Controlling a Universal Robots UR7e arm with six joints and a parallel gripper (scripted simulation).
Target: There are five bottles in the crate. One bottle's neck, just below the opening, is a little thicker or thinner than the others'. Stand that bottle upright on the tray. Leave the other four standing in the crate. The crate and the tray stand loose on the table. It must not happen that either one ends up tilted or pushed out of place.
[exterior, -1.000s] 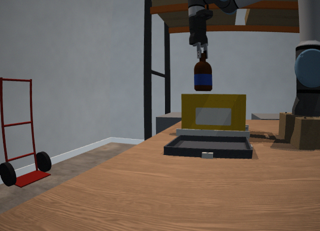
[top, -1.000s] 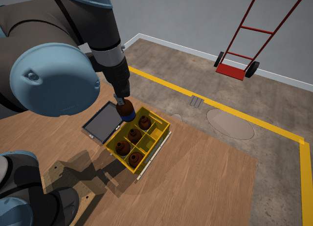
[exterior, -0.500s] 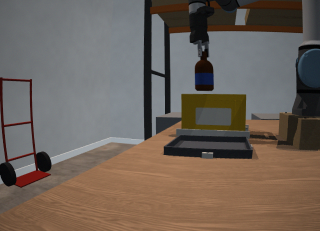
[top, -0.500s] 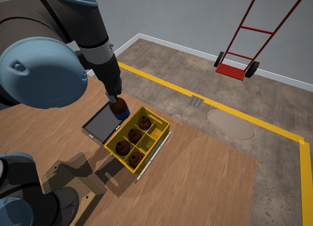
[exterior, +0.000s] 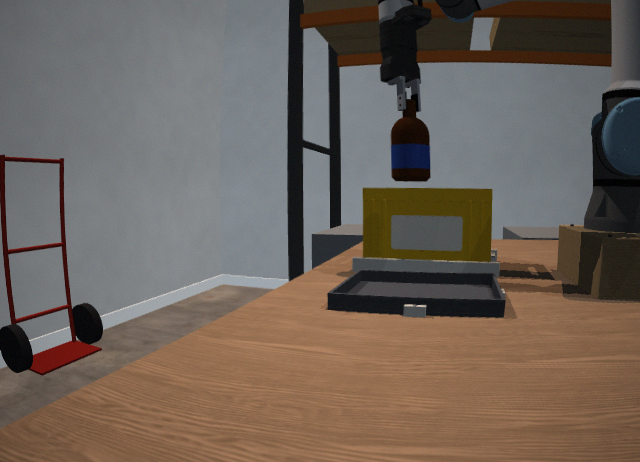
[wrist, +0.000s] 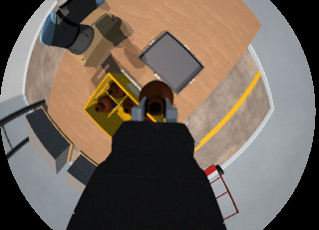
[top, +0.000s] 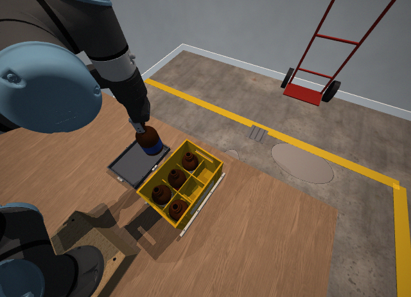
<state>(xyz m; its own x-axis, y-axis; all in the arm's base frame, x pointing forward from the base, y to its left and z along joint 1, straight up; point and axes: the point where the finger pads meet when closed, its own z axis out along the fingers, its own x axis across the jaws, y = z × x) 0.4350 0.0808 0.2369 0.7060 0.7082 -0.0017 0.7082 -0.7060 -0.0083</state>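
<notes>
My gripper (top: pixel 142 126) (exterior: pixel 408 106) (wrist: pixel 156 104) is shut on the neck of a brown bottle with a blue label (top: pixel 148 141) (exterior: pixel 410 155) (wrist: pixel 159 91). The bottle hangs upright in the air, higher than the crate's rim, near the crate-side end of the tray. The dark grey tray (top: pixel 131 164) (exterior: pixel 368 305) (wrist: pixel 169 61) is empty. The yellow crate (top: pixel 155 206) (exterior: pixel 375 230) (wrist: pixel 100 121) stands beside it. Several brown bottles stand in the crate, among them one in the near corner (top: pixel 178 210); two compartments are empty. Differences in neck thickness are too small to tell.
White brackets, one a long strip (top: pixel 203 204), lie along the crate's sides, and small white blocks (exterior: pixel 415 310) touch the tray. The wooden robot base block (top: pixel 96 240) (exterior: pixel 617 268) stands at the table's side. A red hand truck (top: pixel 302 94) (exterior: pixel 64 356) stands on the floor.
</notes>
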